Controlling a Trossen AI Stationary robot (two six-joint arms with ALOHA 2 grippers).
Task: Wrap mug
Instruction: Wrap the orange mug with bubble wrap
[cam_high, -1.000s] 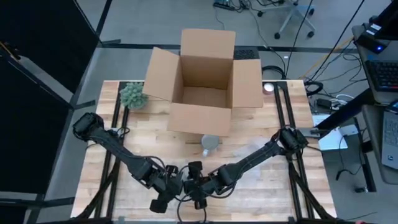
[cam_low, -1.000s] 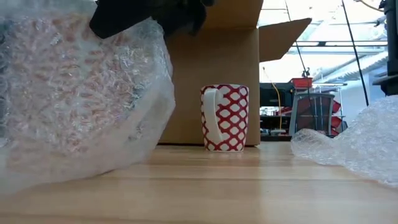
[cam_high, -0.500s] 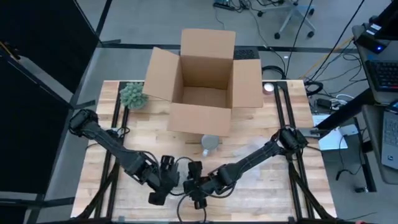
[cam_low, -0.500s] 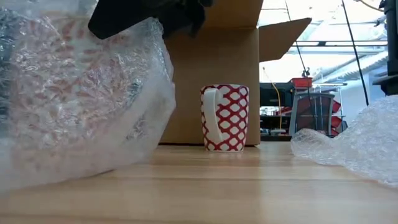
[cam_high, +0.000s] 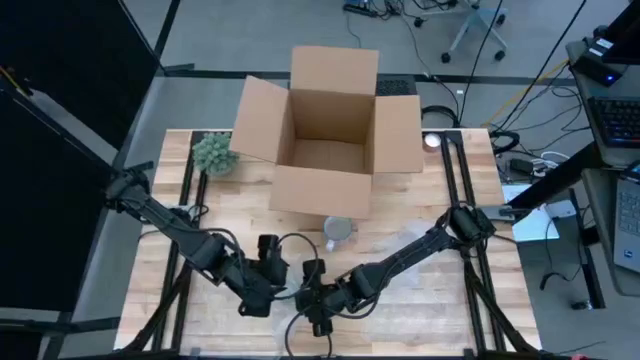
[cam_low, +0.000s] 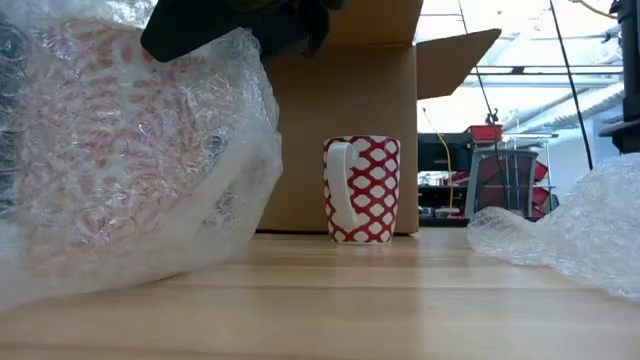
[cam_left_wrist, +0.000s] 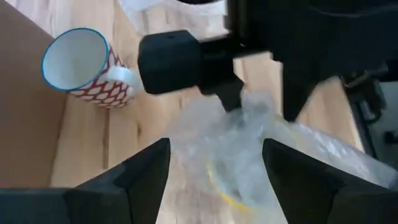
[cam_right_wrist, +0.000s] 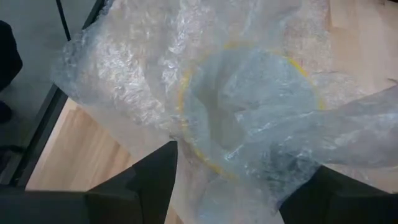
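Since a second ago the left arm has edged slightly forward: its gripper (cam_high: 262, 262) still sits about as close to the right gripper (cam_high: 314, 300), while the wrapped bundle has barely shifted.

Largest on the table (cam_high: 400, 215) is the open cardboard box (cam_high: 325, 130), flaps spread, well beyond both sets of fingers. In the low view it fills the middle of the background and its top is cut off.

Next comes the bubble wrap (cam_low: 130, 160), bunched around a mug whose red pattern shows only faintly through the plastic (its outline is hard to trace). The right wrist view shows a yellow rim (cam_right_wrist: 249, 106) through the wrap (cam_right_wrist: 205, 74), directly ahead of the right fingers (cam_right_wrist: 134, 186). Those fingers stand spread, one to each side of the bundle, with wrap draped over one of them; whether they actually pinch it I cannot tell. A second heap of wrap (cam_low: 570, 235) lies apart, cut off at the frame edge.

The left fingers (cam_left_wrist: 146, 171) are spread apart with nothing between them, the wrap (cam_left_wrist: 249, 155) just ahead and the right gripper's dark body (cam_left_wrist: 205, 59) beyond it.

A bare red-and-white mug (cam_low: 361, 190) stands upright just in front of the box, well ahead of the left fingers and off to one side, untouched.

A small green plant (cam_high: 214, 153) sits beside the box.
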